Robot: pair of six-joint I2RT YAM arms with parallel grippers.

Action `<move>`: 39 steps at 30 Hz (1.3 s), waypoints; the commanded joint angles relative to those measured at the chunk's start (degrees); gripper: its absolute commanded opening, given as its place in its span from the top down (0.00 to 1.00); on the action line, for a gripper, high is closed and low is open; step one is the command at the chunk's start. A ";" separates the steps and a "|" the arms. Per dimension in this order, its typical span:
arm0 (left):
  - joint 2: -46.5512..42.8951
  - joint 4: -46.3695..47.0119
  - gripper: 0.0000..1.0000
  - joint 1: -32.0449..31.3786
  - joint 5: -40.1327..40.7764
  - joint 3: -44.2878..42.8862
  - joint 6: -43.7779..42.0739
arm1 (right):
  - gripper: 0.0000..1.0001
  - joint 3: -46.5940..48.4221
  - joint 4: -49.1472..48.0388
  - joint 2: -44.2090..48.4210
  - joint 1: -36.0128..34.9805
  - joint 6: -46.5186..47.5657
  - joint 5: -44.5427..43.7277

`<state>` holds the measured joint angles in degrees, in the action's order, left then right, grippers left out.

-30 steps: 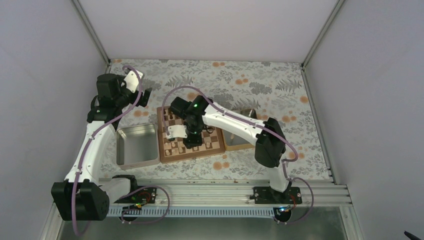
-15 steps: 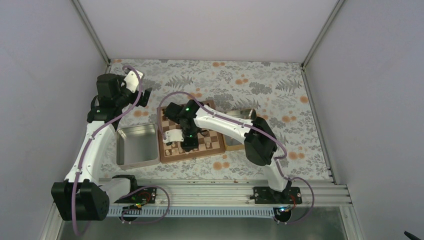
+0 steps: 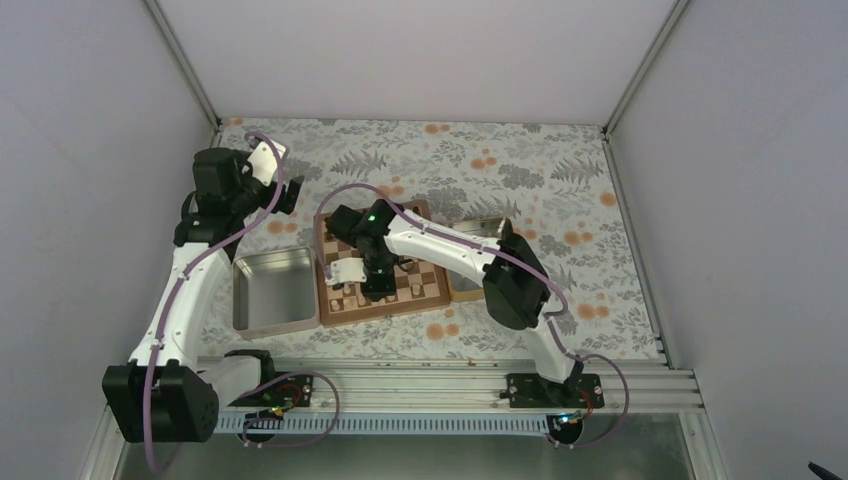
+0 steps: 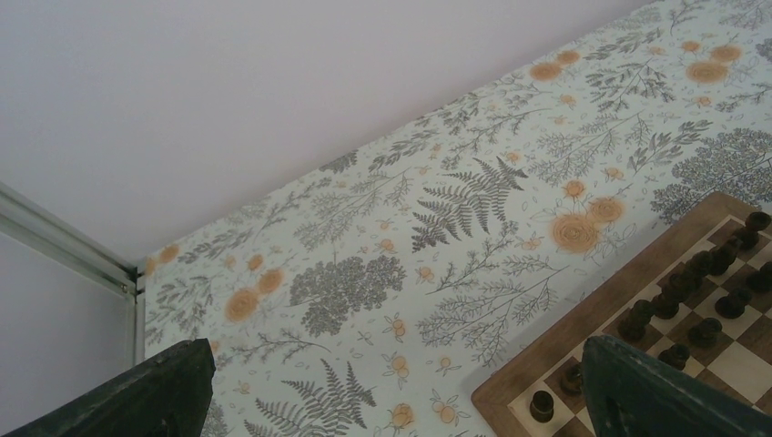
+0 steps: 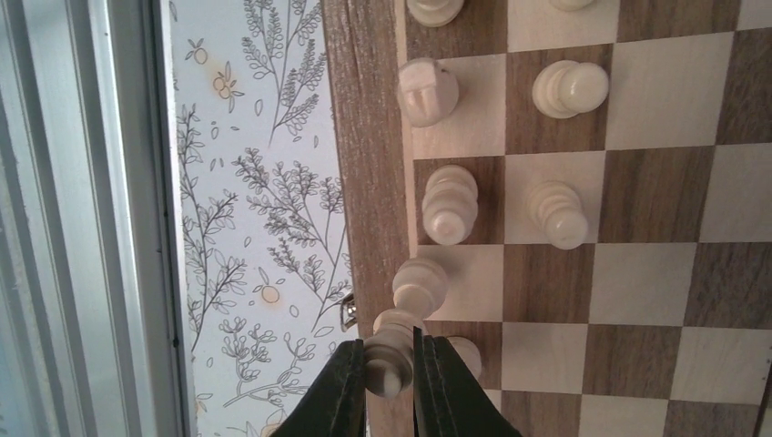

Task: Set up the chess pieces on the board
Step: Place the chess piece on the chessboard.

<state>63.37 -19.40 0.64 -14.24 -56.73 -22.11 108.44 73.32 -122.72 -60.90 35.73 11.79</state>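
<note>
Now the right gripper (image 5: 390, 369) is clenched on one pale piece (image 5: 391, 335), its two fingers (image 5: 344, 393) pressed against the piece's sides. That piece sits over the near edge of the board (image 5: 369, 137), where the border meets the first row; whether it touches the wood cannot be told. Other pale pieces (image 5: 449, 202) stand in the two rows nearest that edge, one of them just beside the held one. The board lies mid-table (image 3: 560, 180), with a metal tray (image 3: 270, 290) just beside its left edge. The left gripper (image 4: 396, 369) hangs released, fingers wide apart, above the table off the board's far left corner, where dark pieces (image 4: 692, 282) stand.
</note>
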 commanded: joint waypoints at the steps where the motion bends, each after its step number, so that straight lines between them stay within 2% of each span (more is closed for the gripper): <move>1: -1.13 0.02 0.00 0.42 -1.35 0.73 -0.64 | 0.94 2.26 0.42 -1.53 0.69 -0.10 -1.15; 35: -1.06 -0.01 0.00 0.51 -1.78 0.85 -0.74 | 0.94 2.65 0.41 -2.38 2.17 0.22 -1.41; 39: -1.12 -0.09 0.00 0.41 -1.78 0.84 -0.74 | 0.91 2.84 0.42 -2.52 2.15 0.18 -1.52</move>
<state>63.13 -19.40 0.86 -15.14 -56.23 -22.11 110.28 73.30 -124.46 -59.11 35.75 10.22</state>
